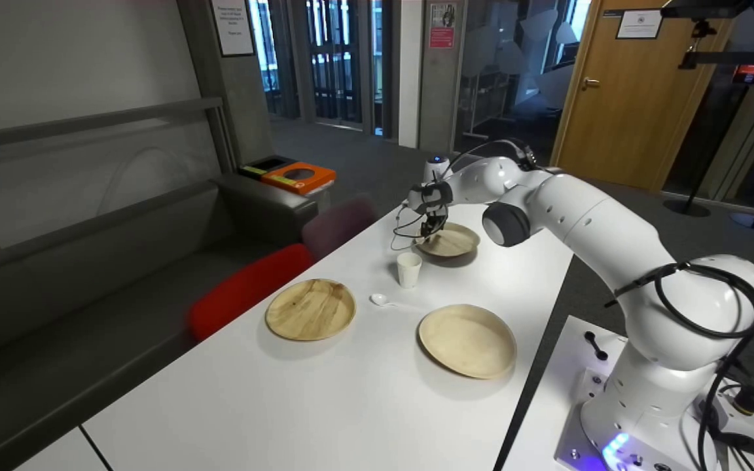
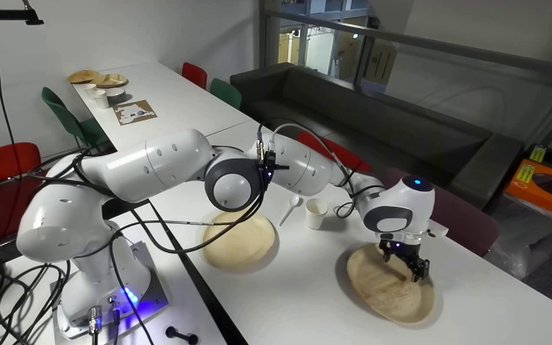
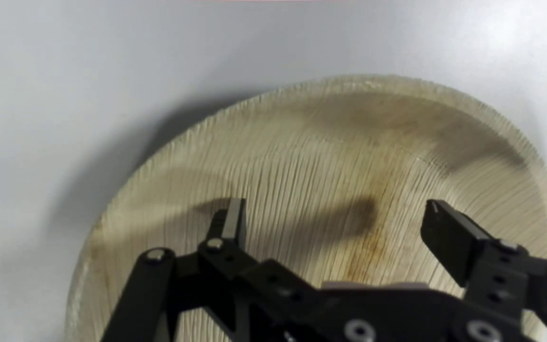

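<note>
My gripper (image 3: 334, 204) is open, with nothing between its fingers. It hangs low over a round pale wooden plate (image 3: 302, 166) on the white table; I cannot tell whether the fingertips touch it. Finger shadows and a brown streak show on the plate's surface. Gripper (image 1: 432, 227) (image 2: 404, 266) and plate (image 1: 461, 243) (image 2: 376, 287) also show in both exterior views. Beside that plate stands an upright white cup (image 1: 408, 269) (image 2: 316, 213). A white spoon (image 1: 380, 299) (image 2: 289, 210) lies near the cup.
Two more wooden plates (image 1: 468, 341) (image 1: 311, 309) lie nearer the arm's base. A gap separates the base table from the white table (image 2: 304, 297). A red chair (image 1: 249, 288) and a grey sofa (image 1: 89, 288) line the far side. Loose cables (image 2: 194, 223) hang along the arm.
</note>
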`<state>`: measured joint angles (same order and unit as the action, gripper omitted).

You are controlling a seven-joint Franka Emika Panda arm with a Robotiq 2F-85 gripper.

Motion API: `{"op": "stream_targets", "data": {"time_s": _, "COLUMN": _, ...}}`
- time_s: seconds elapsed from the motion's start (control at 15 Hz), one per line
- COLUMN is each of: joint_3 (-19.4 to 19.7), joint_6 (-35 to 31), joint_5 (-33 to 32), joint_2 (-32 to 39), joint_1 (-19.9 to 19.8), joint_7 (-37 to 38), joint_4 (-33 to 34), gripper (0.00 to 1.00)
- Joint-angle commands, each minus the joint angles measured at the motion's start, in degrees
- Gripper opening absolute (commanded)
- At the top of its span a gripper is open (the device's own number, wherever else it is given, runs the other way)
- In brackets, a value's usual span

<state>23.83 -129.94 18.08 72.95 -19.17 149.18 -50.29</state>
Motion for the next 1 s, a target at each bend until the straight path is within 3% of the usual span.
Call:
{"op": "stream_targets", "data": {"time_s": 0.0, "joint_3": 5.97, "joint_6": -4.94, "joint_5": 9.65, "joint_2": 3.09, "joint_1": 2.28, "joint_7": -0.01, "joint_4": 1.86, "gripper": 1.0}}
{"op": "stream_targets", "data": {"time_s": 0.47, "joint_3": 14.42, "joint_6": -11.29, "joint_5": 24.62, "joint_2": 6.4, "joint_1": 6.59, "joint_7": -0.04, "joint_4": 1.03, "gripper": 1.0}}
{"op": "stream_targets", "data": {"time_s": 0.93, "joint_3": 19.59, "joint_6": -11.81, "joint_5": 32.49, "joint_2": 8.11, "joint_1": 11.1, "joint_7": -0.04, "joint_4": 1.28, "gripper": 1.0}}
